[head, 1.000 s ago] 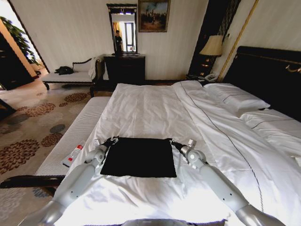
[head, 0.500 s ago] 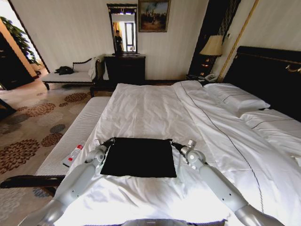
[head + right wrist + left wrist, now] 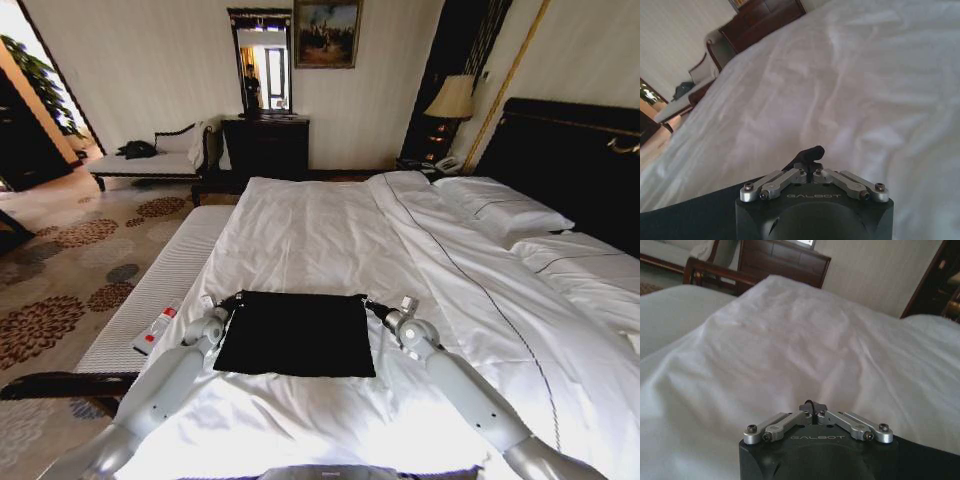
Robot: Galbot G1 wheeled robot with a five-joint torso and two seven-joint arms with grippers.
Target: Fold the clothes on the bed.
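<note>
The clothes, a black T-shirt [image 3: 295, 335], lie as a flat rectangle on the white bed [image 3: 320, 230], near its front edge. My left gripper [image 3: 233, 299] is at the shirt's far left corner. My right gripper [image 3: 369, 303] is at the far right corner. The left wrist view has the left gripper [image 3: 812, 406] with its jaws drawn together low over the sheet, with dark fabric [image 3: 925, 460] beside its body. The right wrist view has the right gripper [image 3: 809, 156] closed the same way, with dark fabric [image 3: 685, 220] trailing from it. Each seems to pinch a corner.
A pale padded bench [image 3: 160, 290] runs along the bed's left side with a small red-and-white item [image 3: 153, 330] on it. Pillows [image 3: 500, 205] and the dark headboard [image 3: 580, 160] are at the right. A chaise [image 3: 150, 160] and a dresser [image 3: 265, 145] stand by the far wall.
Hardly anything: both grippers stay at the shirt's far corners, and the left one has closed on its corner.
</note>
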